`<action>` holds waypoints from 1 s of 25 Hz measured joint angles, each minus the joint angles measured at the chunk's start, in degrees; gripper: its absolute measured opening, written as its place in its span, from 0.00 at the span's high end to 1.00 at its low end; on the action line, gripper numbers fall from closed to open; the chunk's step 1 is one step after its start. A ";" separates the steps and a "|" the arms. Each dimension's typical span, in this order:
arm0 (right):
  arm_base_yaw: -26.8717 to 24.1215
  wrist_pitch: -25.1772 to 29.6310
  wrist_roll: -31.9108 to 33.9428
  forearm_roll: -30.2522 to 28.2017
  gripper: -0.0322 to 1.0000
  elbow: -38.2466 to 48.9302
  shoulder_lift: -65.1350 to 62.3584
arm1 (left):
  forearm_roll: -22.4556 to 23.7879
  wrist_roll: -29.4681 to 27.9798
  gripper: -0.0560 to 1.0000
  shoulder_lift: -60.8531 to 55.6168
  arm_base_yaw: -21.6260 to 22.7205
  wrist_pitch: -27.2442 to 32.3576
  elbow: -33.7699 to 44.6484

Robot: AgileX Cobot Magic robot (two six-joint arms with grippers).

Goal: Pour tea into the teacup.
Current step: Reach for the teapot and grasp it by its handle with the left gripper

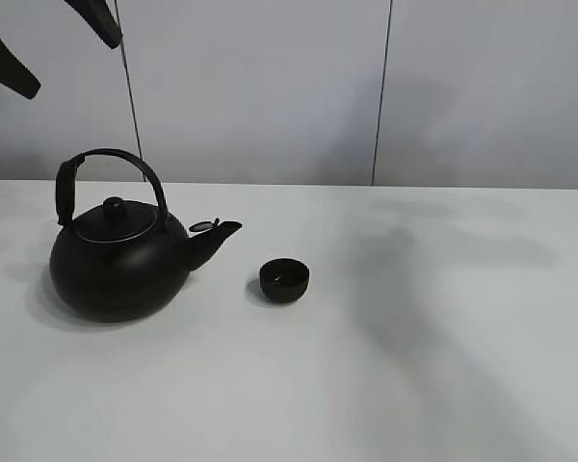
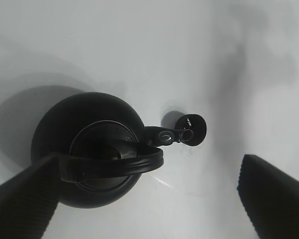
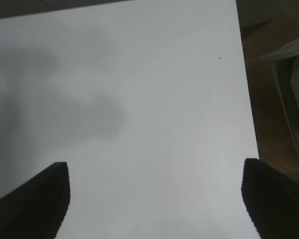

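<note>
Teacup (image 1: 284, 280) upright on table (image 1: 443, 366), just beside kettle (image 1: 120, 269) spout, not touching.

The exterior camera looked from high across the table (image 1: 443, 337). The left wrist camera faced straight down, sharing the kettle (image 1: 120, 269) and teacup (image 1: 284, 281); the right wrist camera viewed the table's edge.

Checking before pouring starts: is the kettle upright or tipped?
Upright: the kettle sits flat on the table, lid on, handle arched overhead.
</note>
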 joint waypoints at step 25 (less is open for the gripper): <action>1.37 -4.31 1.02 -0.13 0.35 62.80 -95.73 | 0.00 0.02 0.29 0.00 0.00 0.00 0.00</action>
